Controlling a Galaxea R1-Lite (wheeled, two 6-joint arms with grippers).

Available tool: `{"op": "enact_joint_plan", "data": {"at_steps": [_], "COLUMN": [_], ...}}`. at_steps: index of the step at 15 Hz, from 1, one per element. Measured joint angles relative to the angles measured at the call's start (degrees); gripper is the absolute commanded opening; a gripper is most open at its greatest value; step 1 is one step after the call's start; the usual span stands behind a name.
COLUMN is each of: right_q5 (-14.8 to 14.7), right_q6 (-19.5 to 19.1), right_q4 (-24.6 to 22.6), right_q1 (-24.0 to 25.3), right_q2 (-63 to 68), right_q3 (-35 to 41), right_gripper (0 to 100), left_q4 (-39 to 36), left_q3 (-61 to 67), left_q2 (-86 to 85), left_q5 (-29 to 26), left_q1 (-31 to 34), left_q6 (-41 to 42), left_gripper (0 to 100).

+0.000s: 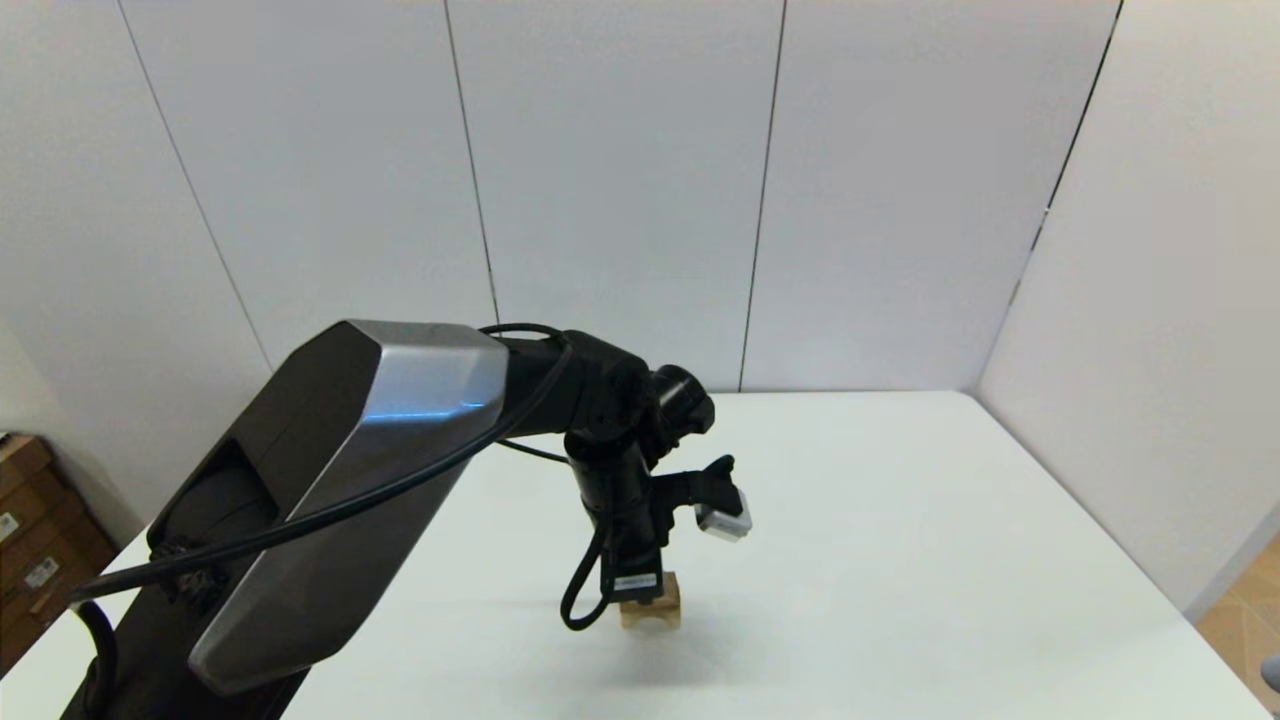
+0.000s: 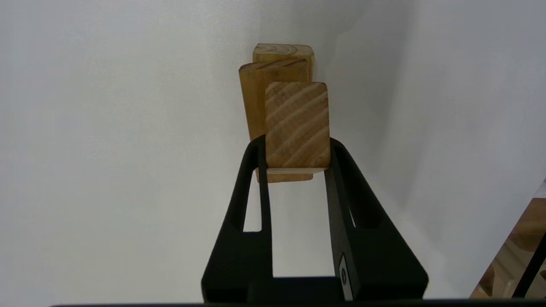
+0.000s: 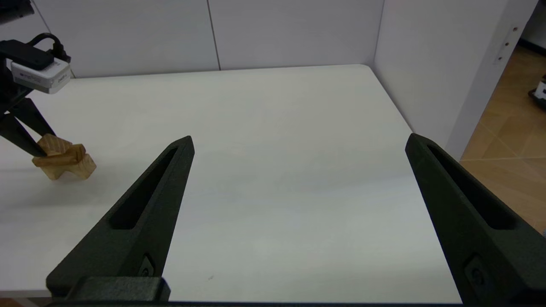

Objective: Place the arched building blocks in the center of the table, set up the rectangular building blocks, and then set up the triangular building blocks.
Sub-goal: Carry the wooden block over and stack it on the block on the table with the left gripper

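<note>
The arched building block (image 1: 657,610) stands on the table (image 1: 900,550) with its cut-out facing down, seen also in the right wrist view as the arched block (image 3: 81,168). The flat rectangular block (image 3: 59,160) lies across its top. My left gripper (image 2: 296,145) points straight down and is shut on the triangular block (image 2: 297,123), which sits on or just above the rectangular block (image 2: 256,98); I cannot tell whether they touch. In the head view the wrist hides the left gripper's (image 1: 640,590) fingers. My right gripper (image 3: 298,140) hangs open over the table's right part, holding nothing.
White wall panels close the far and right sides of the table (image 3: 277,106). Cardboard boxes (image 1: 30,540) stand on the floor to the left. Wooden floor (image 3: 503,140) shows beyond the right edge.
</note>
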Motion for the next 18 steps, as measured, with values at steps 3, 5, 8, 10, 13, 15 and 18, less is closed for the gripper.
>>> {"op": "enact_joint_plan", "data": {"at_steps": [3,5,8,10,13,15,18], "right_q5": [0.0,0.0,0.0,0.0,0.0,0.0,0.0], "right_q6": [0.0,0.0,0.0,0.0,0.0,0.0,0.0], "right_q4": [0.0,0.0,0.0,0.0,0.0,0.0,0.0], "right_q1": [0.0,0.0,0.0,0.0,0.0,0.0,0.0], "right_q2": [0.0,0.0,0.0,0.0,0.0,0.0,0.0], "right_q3": [0.0,0.0,0.0,0.0,0.0,0.0,0.0], "right_gripper": [100,100,100,100,100,100,100], "left_q4": [0.0,0.0,-0.1,-0.1,-0.1,-0.1,-0.1], "left_q3": [0.0,0.0,0.0,0.0,0.0,0.0,0.0], "left_q2": [0.0,0.0,0.0,0.0,0.1,0.2,0.4], "left_q5": [0.1,0.6,2.1,2.2,2.1,2.1,2.1], "left_q1": [0.0,0.1,0.2,0.2,0.2,0.2,0.2], "left_q6": [0.0,-0.2,-0.5,-0.4,-0.4,-0.5,-0.5], "left_gripper": [0,0,0,0,0,0,0]}}
